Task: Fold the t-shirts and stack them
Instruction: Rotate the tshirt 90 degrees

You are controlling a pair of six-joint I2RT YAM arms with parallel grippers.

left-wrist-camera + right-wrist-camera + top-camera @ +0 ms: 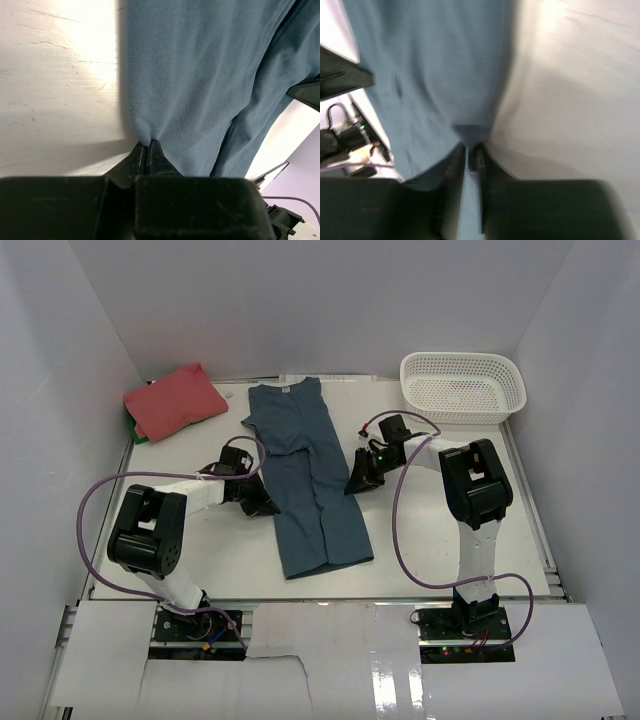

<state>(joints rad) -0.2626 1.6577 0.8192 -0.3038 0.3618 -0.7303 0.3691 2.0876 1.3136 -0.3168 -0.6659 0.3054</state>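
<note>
The dark teal-blue t-shirt [310, 480] is laid lengthwise on the table [450, 540] as a narrow strip. Its left edge is pinched in the closed left gripper [148, 150] and its right edge lies in the just-opening right gripper [470, 152], both at mid-length, seemingly so that a crosswise fold can be made. The coral-red t-shirt [175, 400] is set folded at the far-left corner.

The teal-blue t-shirt [305, 475] lies centrally as a long narrow strip, collar far. The coral-red t-shirt [175, 400], seemingly folded, sits far-left.
</note>
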